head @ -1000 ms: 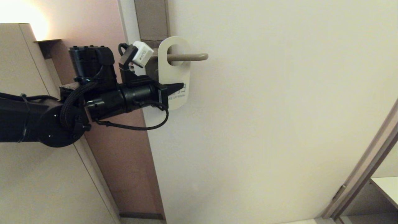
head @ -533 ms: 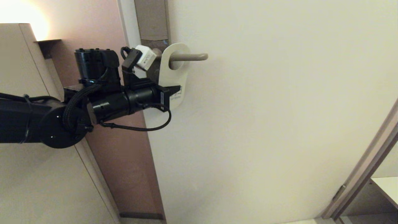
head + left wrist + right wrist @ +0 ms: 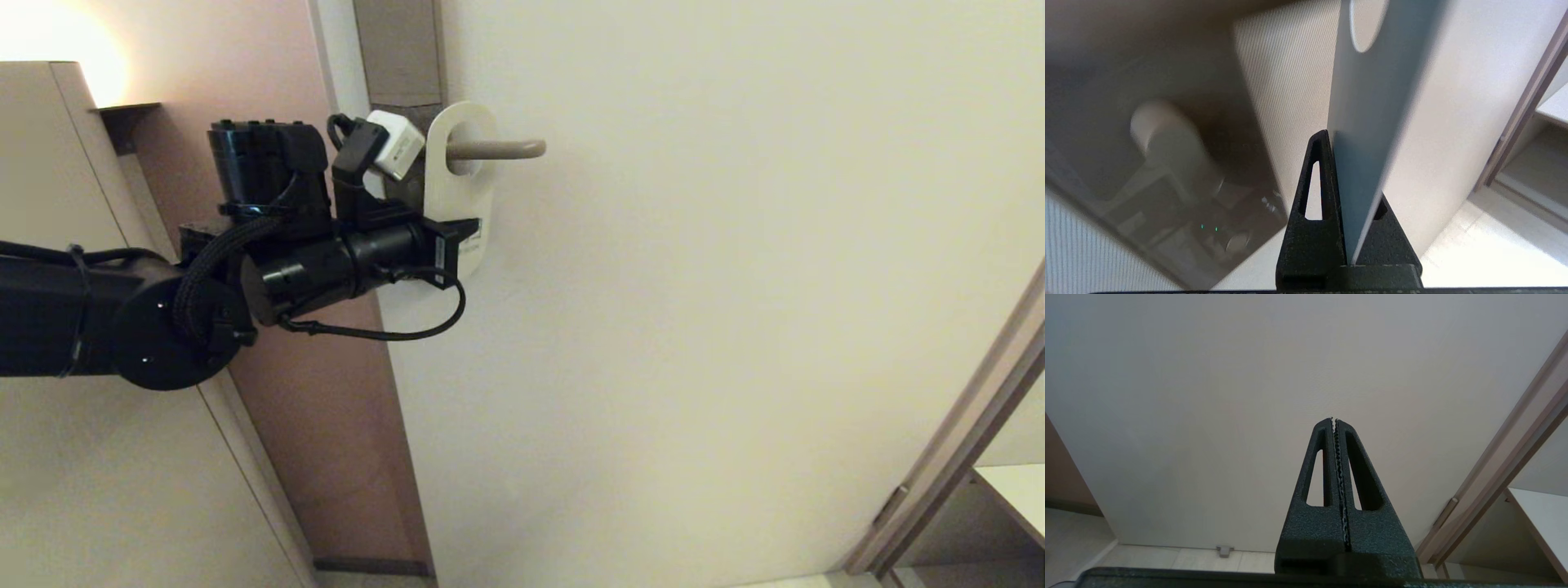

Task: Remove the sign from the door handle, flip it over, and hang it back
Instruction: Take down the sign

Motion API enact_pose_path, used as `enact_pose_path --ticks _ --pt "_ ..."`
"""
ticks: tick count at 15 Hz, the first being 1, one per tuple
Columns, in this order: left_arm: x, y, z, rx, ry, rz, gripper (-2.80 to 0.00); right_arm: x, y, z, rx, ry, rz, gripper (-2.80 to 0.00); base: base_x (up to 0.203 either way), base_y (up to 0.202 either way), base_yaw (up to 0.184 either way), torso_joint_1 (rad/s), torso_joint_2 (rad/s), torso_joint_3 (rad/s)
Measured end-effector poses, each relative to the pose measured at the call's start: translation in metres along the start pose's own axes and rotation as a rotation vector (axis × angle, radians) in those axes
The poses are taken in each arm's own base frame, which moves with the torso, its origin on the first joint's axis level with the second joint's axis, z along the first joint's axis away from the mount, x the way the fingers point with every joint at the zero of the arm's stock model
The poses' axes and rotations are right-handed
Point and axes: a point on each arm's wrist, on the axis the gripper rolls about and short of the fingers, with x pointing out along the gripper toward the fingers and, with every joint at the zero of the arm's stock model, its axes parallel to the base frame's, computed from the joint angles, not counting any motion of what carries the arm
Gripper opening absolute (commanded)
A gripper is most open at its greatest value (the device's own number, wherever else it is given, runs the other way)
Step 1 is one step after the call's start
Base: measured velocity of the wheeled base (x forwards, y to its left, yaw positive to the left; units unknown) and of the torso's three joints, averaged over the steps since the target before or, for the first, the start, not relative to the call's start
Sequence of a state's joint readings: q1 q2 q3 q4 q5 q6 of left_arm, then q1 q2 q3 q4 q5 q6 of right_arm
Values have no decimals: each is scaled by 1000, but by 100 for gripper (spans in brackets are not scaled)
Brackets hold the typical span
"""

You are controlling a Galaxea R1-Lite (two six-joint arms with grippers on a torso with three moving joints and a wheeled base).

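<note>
Left gripper (image 3: 467, 237) clamped on sign (image 3: 459, 175), sign now turned slightly, hole threaded on door handle (image 3: 498, 149); white side out, rehang nearly done; right gripper (image 3: 1334, 420) parked, shut

Small dark print can be seen on the lower white face of the sign (image 3: 459, 196), but no word of it can be read.
</note>
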State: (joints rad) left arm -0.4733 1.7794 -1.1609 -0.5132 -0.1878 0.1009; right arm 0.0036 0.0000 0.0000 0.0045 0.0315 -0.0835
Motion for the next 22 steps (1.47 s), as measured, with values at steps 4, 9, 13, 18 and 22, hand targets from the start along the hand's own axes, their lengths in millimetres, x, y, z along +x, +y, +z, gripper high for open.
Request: enact_pose_path --ticks 4,9,13,18,22 --pt "5 -5 4 -3 -11 4 -280 0 0 0 0 0 0 -280 0 0 0 0 0 0" --pt "12 -14 -2 -6 7 0 -280 0 0 0 0 0 -1 -280 0 0 0 0 0 0" --pt "20 -21 -5 -5 18 -3 -280 0 0 0 0 1 0 -280 0 0 0 0 0 0" --pt "29 -30 -9 -2 29 1 -280 0 0 0 0 0 0 -280 0 0 0 0 0 0" --pt "35 -34 -10 0 27 7 -280 0 0 0 0 0 0 -280 0 0 0 0 0 0"
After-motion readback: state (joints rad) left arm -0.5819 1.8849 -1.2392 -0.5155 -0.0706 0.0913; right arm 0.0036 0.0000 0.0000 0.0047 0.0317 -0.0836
